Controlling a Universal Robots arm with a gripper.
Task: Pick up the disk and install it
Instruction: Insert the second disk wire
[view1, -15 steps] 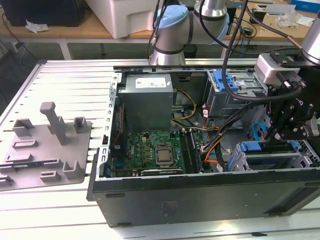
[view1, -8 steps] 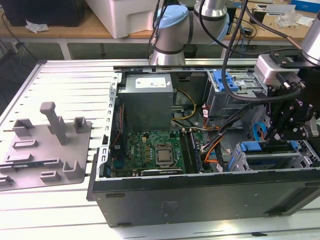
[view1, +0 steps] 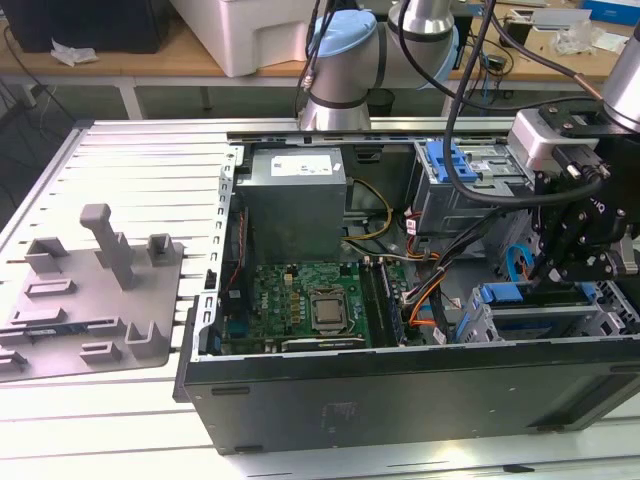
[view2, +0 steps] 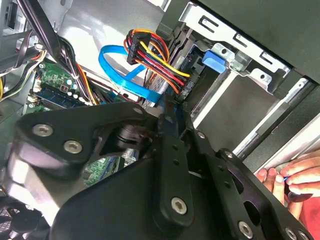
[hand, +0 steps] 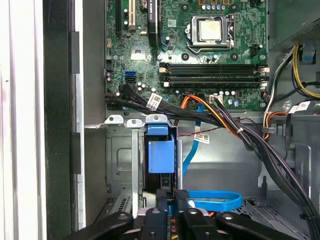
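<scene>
A: Slatted worktop (view1: 120, 170), open PC case (view1: 400, 390). Disk (hand: 160, 156) sits edge-on in the drive cage (hand: 122, 160), just ahead of my pincer (hand: 172, 212).

B: Pincer state?

A: Nearly closed; can't tell if it's holding anything. I'd push straight along the cage rails and keep clear of the blue cable (hand: 212, 200).

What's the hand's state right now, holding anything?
Hand: at the drive cage inside the open computer case; nearly closed; whether it holds anything cannot be told.
</scene>
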